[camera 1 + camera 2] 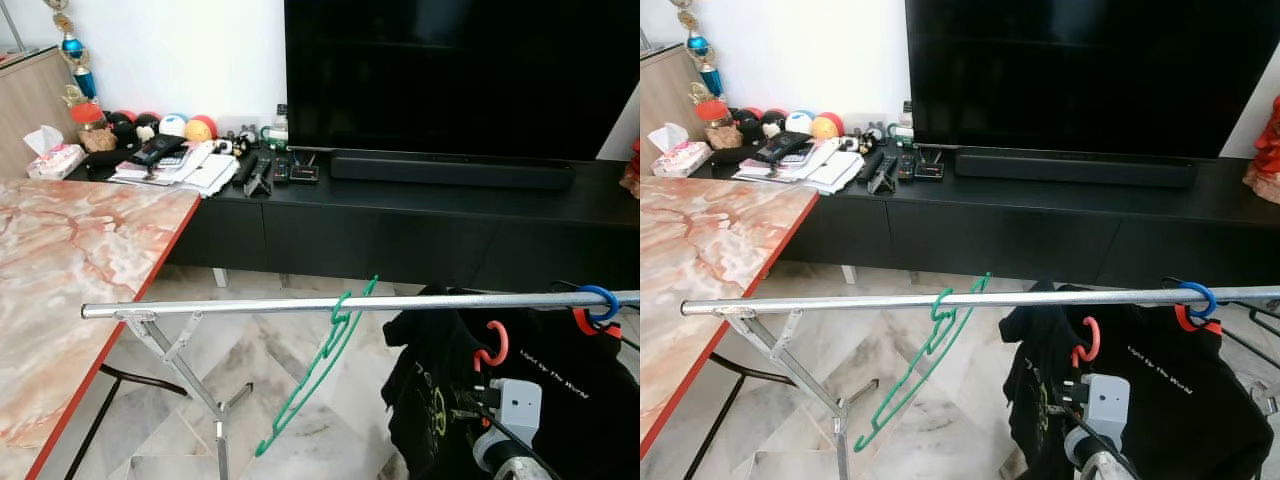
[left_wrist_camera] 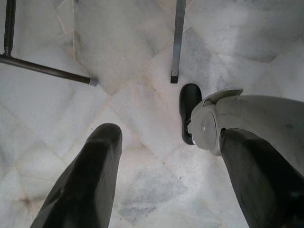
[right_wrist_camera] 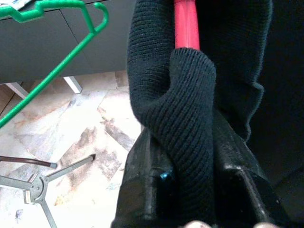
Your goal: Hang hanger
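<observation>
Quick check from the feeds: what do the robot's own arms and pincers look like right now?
Each pincer has two long, thick, matte black fingers; the left pincer shows them rounded. The right arm's wrist carries a light grey boxy housing with a small dark port, black cables and a silver ribbed cylinder.

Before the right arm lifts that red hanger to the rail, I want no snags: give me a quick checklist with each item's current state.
1. Right gripper shut on the red hanger through the black shirt: ok.
2. Red hanger's hook on the rail: not ok, it sits below it.
3. Bare rail between the green hanger and the blue hanger: ok.
4. Shirt fully seated on the red hanger: cannot tell.
5. Left gripper open, low over the floor: ok.
</observation>
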`<state>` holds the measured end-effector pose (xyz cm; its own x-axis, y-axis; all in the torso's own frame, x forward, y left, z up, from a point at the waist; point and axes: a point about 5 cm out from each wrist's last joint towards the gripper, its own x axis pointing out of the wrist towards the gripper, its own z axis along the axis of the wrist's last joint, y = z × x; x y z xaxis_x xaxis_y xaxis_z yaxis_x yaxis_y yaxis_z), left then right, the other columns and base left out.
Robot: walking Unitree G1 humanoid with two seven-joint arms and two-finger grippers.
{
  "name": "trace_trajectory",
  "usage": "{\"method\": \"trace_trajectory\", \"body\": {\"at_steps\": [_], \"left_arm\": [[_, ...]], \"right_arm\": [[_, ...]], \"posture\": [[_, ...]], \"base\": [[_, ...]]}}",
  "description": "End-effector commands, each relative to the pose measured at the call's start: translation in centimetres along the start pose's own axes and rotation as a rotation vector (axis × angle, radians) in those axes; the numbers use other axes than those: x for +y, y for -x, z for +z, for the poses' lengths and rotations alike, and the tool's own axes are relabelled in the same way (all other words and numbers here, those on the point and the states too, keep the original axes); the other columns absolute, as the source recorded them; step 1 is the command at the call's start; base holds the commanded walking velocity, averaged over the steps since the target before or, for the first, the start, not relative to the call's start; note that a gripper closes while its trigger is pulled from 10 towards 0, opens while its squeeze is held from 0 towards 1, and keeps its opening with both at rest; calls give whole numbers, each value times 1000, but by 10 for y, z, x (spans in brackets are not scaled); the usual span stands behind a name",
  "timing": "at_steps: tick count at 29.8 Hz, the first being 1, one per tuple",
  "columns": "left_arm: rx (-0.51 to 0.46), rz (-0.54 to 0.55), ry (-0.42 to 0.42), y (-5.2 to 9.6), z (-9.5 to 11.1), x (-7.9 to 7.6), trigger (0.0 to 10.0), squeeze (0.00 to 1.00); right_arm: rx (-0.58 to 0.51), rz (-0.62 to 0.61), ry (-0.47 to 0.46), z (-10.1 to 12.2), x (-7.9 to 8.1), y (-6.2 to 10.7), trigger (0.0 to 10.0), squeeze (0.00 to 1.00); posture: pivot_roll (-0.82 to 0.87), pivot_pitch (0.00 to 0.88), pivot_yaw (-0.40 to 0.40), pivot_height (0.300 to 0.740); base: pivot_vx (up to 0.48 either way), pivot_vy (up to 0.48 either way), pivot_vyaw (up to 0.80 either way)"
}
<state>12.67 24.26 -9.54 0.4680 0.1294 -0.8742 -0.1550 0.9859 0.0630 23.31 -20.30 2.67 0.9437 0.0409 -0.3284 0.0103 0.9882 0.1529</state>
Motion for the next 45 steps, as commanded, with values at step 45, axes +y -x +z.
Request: {"method": "trace_trajectory", "body": {"at_steps": [45], "left_arm": [[-14,-23,-40,-2,8,-5,10000,0]], "right_arm": [[-72,-41,-18,21,3,-24,10000,0]], "posture": [[-8,0,1,740]], "base": [[-247,0,0]]}}
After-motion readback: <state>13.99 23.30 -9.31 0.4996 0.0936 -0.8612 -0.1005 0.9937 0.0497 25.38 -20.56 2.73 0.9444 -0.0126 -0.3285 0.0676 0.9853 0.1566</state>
